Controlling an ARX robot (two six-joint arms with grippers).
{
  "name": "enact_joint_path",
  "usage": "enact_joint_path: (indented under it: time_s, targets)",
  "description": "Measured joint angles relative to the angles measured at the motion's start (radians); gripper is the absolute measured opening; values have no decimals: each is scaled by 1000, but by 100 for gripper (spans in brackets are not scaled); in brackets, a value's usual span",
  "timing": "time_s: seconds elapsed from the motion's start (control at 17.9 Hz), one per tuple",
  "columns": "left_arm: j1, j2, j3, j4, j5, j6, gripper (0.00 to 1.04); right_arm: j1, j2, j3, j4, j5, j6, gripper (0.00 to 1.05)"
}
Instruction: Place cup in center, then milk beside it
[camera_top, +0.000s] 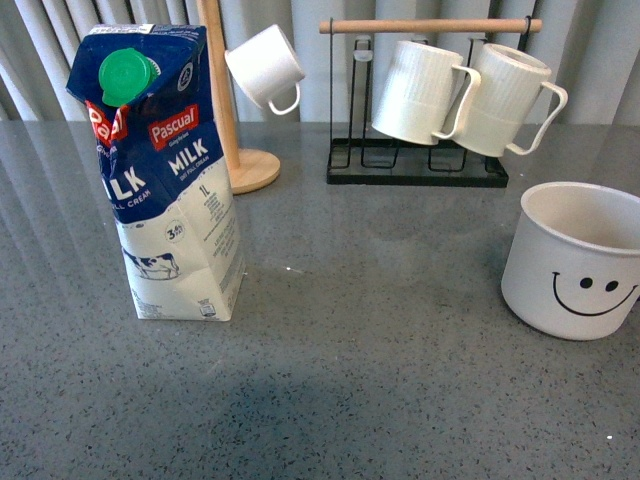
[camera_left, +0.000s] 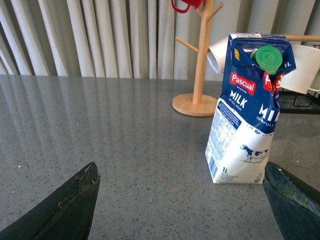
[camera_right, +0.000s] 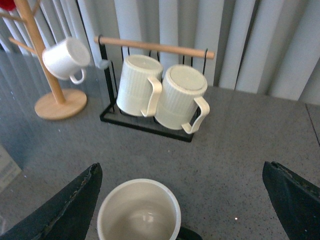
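Step in hand: by judgement, the first one, taking hold of the wide off-white mug with a black smiley face (camera_top: 575, 262), which is not yet at the centre of the grey speckled table (camera_top: 380, 340).
Right gripper (camera_right: 181, 170): its dark fingers (camera_right: 75, 205) are spread wide and hold nothing.
Where the mug sits: upright between those fingers, nearer one than the other and touching neither.
Doing it well: the gripper should probably centre itself so both fingers meet the wall together. It should close low and gently on the thin rim, then lift straight up.
How the mug looks: empty, with a pale glossy inside and sides that taper slightly. A dark stub on the side towards the wrist may be its black handle.
Tall blue-and-white milk carton with a green cap (camera_top: 165, 170): upright and untouched, ahead of the left fingers (camera_left: 70, 210) and off towards one fingertip.
Left gripper (camera_left: 180, 170): its fingers are wide apart and empty.
Risk: a grip on the rim could tip the mug.
Backdrop: a black wire rack holding two ribbed white mugs (camera_top: 455, 95) and a wooden mug tree (camera_top: 235, 150), both well beyond the fingers.
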Motion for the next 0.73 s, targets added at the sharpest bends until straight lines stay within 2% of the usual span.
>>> enact_joint_path:
  time_s: [0.06,0.17,0.22,0.39,0.73]
  targets:
    - [0,0,0,0,0,0,98,-2,108,93,-64,-17,-51,98]
    - [0,0,0,0,0,0,98,-10,453,378,-336,-19,-262,98]
    - [0,0,0,0,0,0,98,-16,538,423,-407,-2,-323,98]
    - [0,0,0,0,0,0,98,-14,599,448,-485,11,-386,98]
    - [0,0,0,0,0,0,98,6,655,500,-554,20,-408,98]
